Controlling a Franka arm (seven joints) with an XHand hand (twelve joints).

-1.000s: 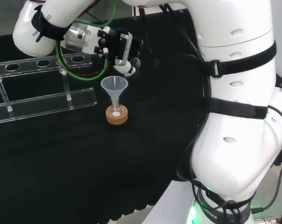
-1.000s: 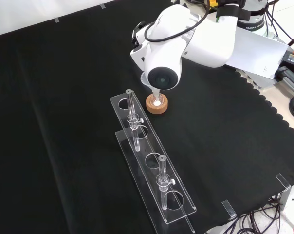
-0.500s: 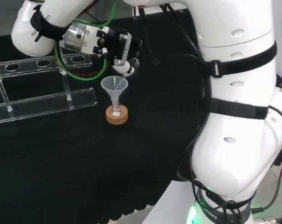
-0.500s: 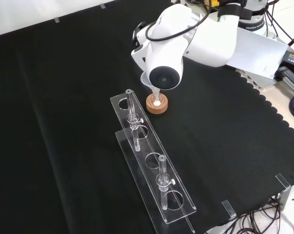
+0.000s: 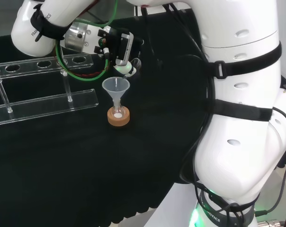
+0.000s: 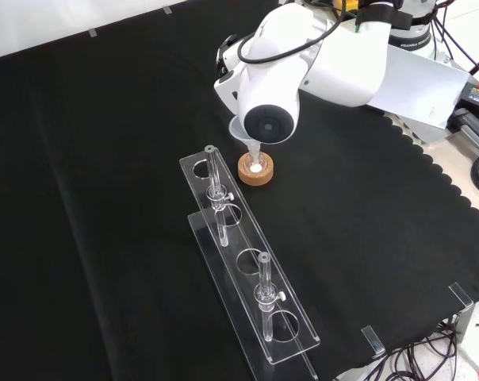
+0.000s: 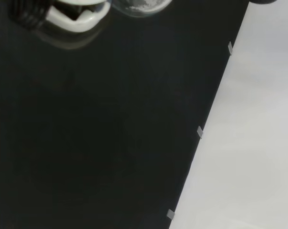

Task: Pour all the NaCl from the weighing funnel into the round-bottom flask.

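Arm [image 5: 242,118]: large white links at the right of the head view; in the front view a link with a round grey cap [image 6: 265,125] stands in front of the hand.
Counter [image 6: 105,198]: covered in black cloth; its pale edge [image 7: 199,132] runs beside the cloth in the wrist view.
Rack [image 5: 43,106]: clear plastic, two tiers with round holes, well to the left of the hand in the head view; in the front view it lies below the hand, nearer the camera, with two upright clear tubes [image 6: 214,184] in it.
Hand [image 5: 118,47]: black and white, raised above the counter, just above and a little behind the funnel's rim in the head view. Fingers curled round a small clear piece at the fingertips [image 5: 129,69].
Weighing funnel [image 5: 135,64]: the small clear piece in the hand, at the lower right of the fingers in the head view, just above the funnel's rim. Its contents cannot be made out.
Funnel [image 5: 116,88]: clear, cone-shaped, upright, directly below the hand; its stem goes down into the flask.
Stand [image 5: 118,117]: cork ring on the cloth, below the hand, under the flask.
Flask [image 5: 118,112]: small, clear, round-bottomed, seated in the stand beneath the funnel; a patch of white powder [image 6: 256,167] shows inside it.
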